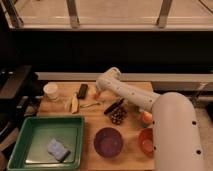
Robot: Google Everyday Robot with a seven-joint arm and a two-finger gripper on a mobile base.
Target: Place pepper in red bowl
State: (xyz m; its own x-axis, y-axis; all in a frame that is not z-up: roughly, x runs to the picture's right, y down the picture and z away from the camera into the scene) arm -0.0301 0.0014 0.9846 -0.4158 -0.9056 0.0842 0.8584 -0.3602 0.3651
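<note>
On the near left of the pale wooden desk lies a rectangular green plastic tray, and a soft blue sponge rests in its near half, towards five o'clock of the tray's middle. At three o'clock of the tray, apart from it, stands a round purple bowl. At three o'clock of that one is the round orange-red bowl with smooth sides, whose right part is hidden behind the robot's bulky white arm. Farther back, at twelve o'clock of the purple bowl, sits a dark cluster of grapes, with a slim black elongated object just beyond it, tilted towards one o'clock. A round red-yellow apple shows at three o'clock of the grapes, against the arm's edge. To the left, a pale yellow banana piece lies beside a thin utensil. Beyond them are a white round cup and a black rectangular block. The pincer is at the arm's far end, low over the far middle of the desk, and I cannot tell whether it is spread or pressed together. The small slim red-orange pepper shows right at the pincer's tip, at eleven o'clock of the orange-red bowl and well apart from it
</note>
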